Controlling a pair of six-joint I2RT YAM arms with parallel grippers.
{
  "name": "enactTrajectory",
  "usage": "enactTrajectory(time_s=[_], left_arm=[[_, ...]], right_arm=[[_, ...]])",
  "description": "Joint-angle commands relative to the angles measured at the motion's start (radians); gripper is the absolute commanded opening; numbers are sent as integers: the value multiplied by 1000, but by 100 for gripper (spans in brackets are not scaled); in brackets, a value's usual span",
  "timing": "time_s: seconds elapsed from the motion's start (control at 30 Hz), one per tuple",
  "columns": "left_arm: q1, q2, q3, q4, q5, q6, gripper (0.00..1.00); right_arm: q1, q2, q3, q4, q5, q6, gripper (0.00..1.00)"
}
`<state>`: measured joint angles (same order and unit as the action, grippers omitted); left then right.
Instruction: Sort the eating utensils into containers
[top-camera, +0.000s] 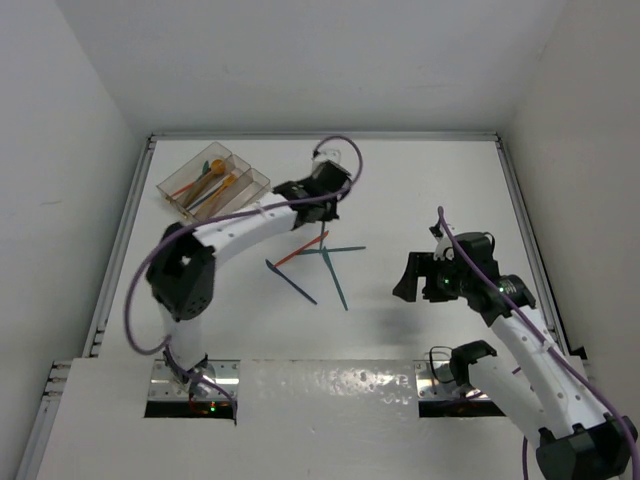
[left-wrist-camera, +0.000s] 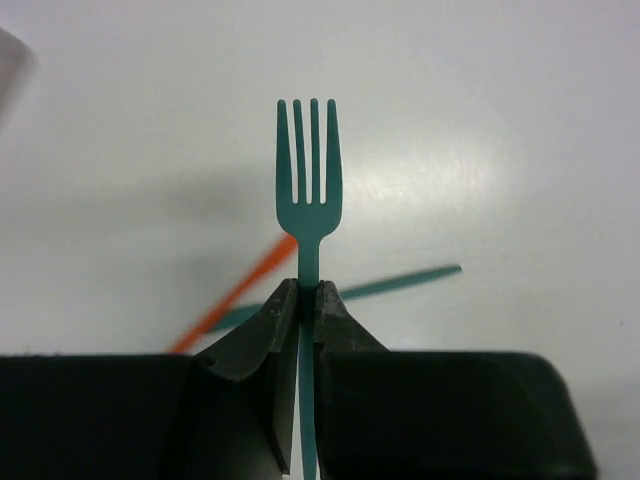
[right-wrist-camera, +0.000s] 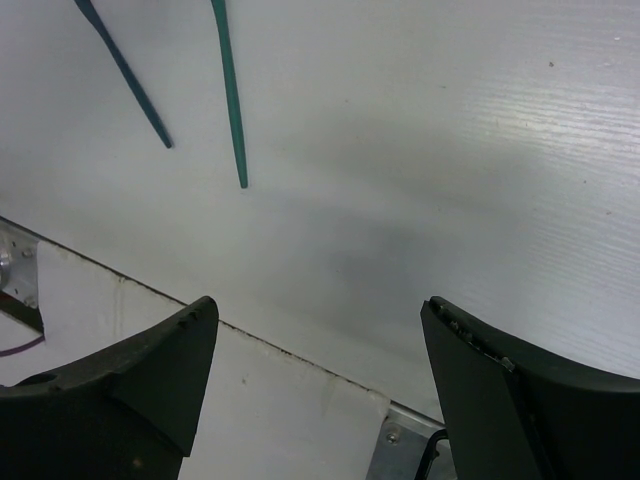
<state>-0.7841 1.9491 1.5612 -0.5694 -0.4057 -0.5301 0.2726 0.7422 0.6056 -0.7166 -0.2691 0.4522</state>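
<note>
so the left gripper (left-wrist-camera: 308, 292) is clamping the teal fork (left-wrist-camera: 307, 180) by its handle, tines pointing straight out — the tray (top-camera: 165, 188) is sitting close by on its left, far from the right gripper (right-wrist-camera: 318, 340), which is hanging wide open.

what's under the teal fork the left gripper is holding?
The left gripper is shut on the teal fork, above the white table. Beneath it lie an orange utensil and another teal utensil. The fingers cover their near parts, so their types cannot be told.
</note>
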Motion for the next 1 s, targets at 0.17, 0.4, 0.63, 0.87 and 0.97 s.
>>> enactTrajectory(time_s=[0.17,0.4,0.63,0.87,0.97], left_arm=[[350,-276,-76,207,38,692,0],[626,-231,-107,313,166,1024,0],[680,-124,-141,464,186,1243,0],[718,0,-84,436,269,1245,0],[718,37,-104,471,217,1237,0]], right_arm=[[4,32,20,91,-5,28,82],[5,80,25,131,-10,43,82],[4,141,40,140,-12,48,82],[5,197,80,129,-4,45,82],[5,207,88,128,2,46,82]])
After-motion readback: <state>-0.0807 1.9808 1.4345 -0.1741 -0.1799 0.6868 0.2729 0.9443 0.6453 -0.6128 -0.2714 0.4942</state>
